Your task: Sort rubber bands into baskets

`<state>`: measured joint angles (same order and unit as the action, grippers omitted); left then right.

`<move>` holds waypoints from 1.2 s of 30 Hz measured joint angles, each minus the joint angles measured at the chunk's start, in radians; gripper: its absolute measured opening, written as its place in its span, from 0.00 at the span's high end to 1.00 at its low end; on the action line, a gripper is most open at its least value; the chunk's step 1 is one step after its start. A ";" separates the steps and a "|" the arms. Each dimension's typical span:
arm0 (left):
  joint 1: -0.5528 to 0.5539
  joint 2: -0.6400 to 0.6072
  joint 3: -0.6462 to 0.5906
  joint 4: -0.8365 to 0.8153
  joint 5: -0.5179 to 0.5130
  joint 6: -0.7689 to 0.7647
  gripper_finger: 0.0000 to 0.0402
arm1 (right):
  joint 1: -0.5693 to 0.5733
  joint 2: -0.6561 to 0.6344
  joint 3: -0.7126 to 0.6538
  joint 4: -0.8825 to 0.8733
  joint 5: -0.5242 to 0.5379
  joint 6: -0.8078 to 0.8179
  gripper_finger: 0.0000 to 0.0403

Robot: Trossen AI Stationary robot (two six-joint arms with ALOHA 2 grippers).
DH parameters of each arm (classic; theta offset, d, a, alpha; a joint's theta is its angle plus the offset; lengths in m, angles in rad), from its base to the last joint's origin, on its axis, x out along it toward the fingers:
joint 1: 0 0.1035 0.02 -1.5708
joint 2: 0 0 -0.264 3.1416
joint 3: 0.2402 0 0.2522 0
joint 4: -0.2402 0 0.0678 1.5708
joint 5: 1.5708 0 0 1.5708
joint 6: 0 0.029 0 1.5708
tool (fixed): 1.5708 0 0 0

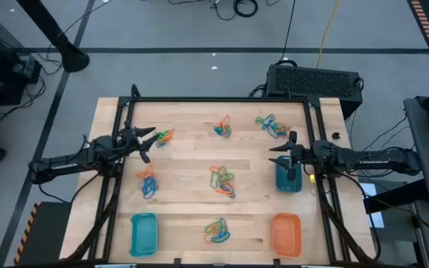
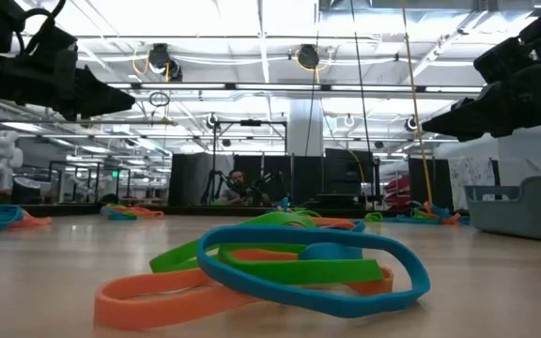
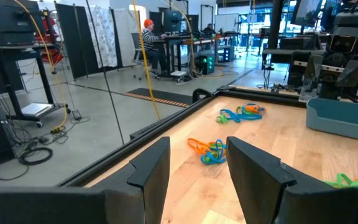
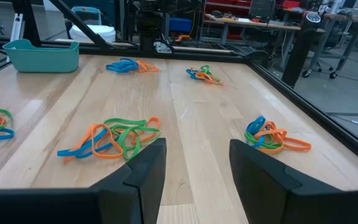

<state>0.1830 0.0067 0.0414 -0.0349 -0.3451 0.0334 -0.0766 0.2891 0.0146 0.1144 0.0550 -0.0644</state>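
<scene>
We hover both grippers, left [image 1: 149,143] and right [image 1: 281,152], jaws apart and empty, above the bench's side edges, ready to pick rubber bands [image 1: 223,181].

The wooden table [image 1: 192,156] has a black frame [image 1: 222,100] around its edges. Behind its far edge a black box [image 1: 315,80] stands on the grey floor, with black cables [image 1: 237,7] near it. Far in the room a person [image 3: 148,43] sits at a desk.

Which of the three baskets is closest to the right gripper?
The teal basket directly under the right gripper; the other teal basket and orange basket sit along the front edge.
</scene>
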 joint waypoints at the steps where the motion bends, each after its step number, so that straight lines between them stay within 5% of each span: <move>1: 0.000 0.000 0.000 0.000 0.000 0.000 0.59 | 0.000 0.000 0.000 0.000 0.000 0.000 0.58; 13: 0.000 0.000 -0.001 0.012 0.005 0.090 0.59 | 0.000 0.000 0.000 0.010 0.000 0.000 0.58; 22: 0.000 0.000 -0.001 0.022 0.075 -0.282 0.59 | 0.000 0.000 0.000 0.071 -0.006 0.101 0.58; 27: 0.000 0.000 -0.001 0.008 0.084 -0.358 0.59 | 0.000 0.000 -0.001 0.108 -0.005 0.190 0.58; 36: 0.000 0.009 0.026 0.022 0.345 -0.321 0.59 | 0.000 0.013 0.031 0.174 -0.005 0.263 0.58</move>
<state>0.1829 0.0162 0.0674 -0.0133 0.0003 -0.2873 -0.0765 0.3017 0.0455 0.2885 0.0502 0.1985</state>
